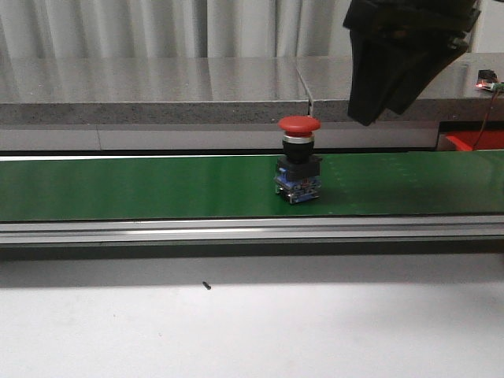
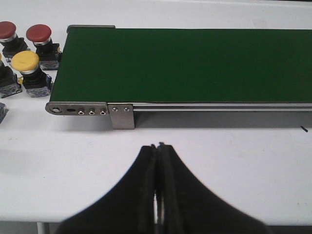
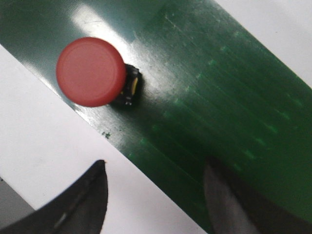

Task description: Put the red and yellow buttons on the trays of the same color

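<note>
Green conveyor belt (image 1: 157,189) carries one red button (image 1: 299,169) upright, so we've got the right gripper (image 3: 156,195) spread wide above it, left gripper (image 2: 158,195) clenched, idle.

A red button (image 1: 299,124) stands upright on a green conveyor belt (image 1: 142,187); the black right gripper (image 1: 370,118) hangs above, just right.
</note>
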You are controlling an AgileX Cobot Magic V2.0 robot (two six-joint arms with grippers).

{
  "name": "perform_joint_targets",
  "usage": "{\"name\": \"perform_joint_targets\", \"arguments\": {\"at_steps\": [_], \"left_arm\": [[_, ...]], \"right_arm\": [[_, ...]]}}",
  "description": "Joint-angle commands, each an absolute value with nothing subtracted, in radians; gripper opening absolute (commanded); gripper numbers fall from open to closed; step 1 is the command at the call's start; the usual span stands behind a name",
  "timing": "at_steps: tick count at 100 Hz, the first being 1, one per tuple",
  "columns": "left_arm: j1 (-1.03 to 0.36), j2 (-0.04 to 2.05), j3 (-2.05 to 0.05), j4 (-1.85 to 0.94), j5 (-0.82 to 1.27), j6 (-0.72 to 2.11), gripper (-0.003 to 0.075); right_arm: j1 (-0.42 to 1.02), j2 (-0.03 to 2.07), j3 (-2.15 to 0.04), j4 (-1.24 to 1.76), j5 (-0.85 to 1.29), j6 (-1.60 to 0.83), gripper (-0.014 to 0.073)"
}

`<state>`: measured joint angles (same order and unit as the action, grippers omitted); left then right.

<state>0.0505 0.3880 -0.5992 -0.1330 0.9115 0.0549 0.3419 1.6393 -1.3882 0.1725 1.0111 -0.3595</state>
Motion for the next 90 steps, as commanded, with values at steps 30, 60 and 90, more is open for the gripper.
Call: {"name": "perform_joint_targets", "arguments": {"at_steps": [30,60,90], "left_arm": [[0.043,0.394,-0.625,-0.149,0.851,0.054,-0.002],[0.043,0.394,-0.625,-0.149,0.851,0.054,-0.002],[0.043,0.394,-0.625,-0.149,0.851,0.054,-0.002]], "right_arm": [[0.343,1.657,-1.411,0.31,0.961,-0.573,0.0436],[0.343,1.675,-1.411,0.324,0.889,-0.586,0.0434],[0.343,1.68,-1.411,0.324,0.851,-0.588,0.0083]]}}
